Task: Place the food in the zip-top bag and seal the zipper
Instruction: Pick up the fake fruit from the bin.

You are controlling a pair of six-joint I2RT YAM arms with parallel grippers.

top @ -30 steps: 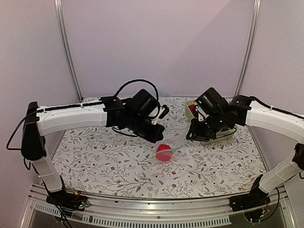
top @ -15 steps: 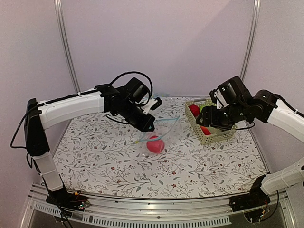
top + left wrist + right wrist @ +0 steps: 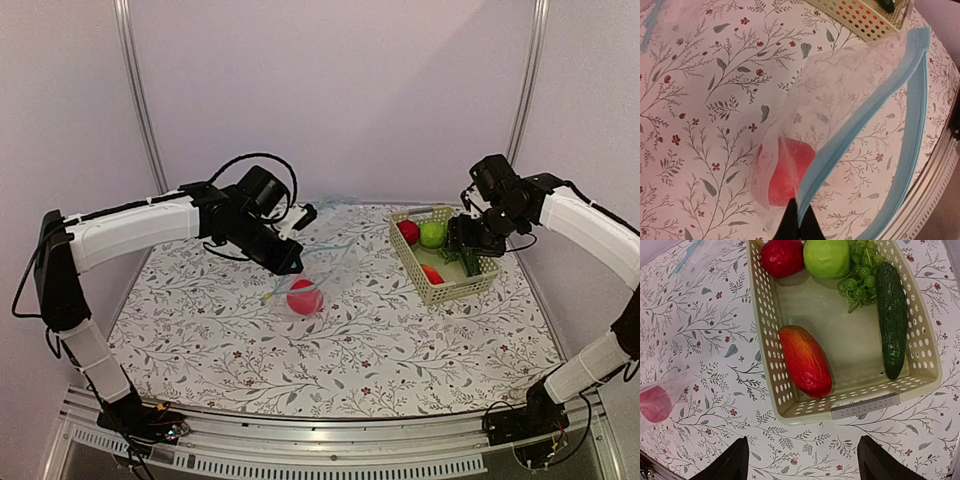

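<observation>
The clear zip-top bag (image 3: 840, 85) hangs tilted over the table with a round red fruit (image 3: 785, 170) in its bottom. My left gripper (image 3: 799, 226) is shut on one lip of the light blue zipper (image 3: 860, 115); the mouth gapes. From above, the left gripper (image 3: 297, 266) holds the bag (image 3: 325, 270) just over the red fruit (image 3: 304, 297). My right gripper (image 3: 807, 465) is open and empty, hovering above the basket's near rim. In the basket lie another red fruit (image 3: 782, 257), an orange-red oval piece (image 3: 805, 360) and a dark green cucumber (image 3: 891, 320).
The beige perforated basket (image 3: 860, 407) stands at the back right of the table (image 3: 452, 290). It also holds a bright green apple (image 3: 826, 257) and a green grape bunch (image 3: 860, 275). A floral cloth (image 3: 400, 350) covers the table.
My left gripper has carried the bag and its red fruit leftward. My right gripper has opened and swung right and back, from beside the bag to above the basket.
</observation>
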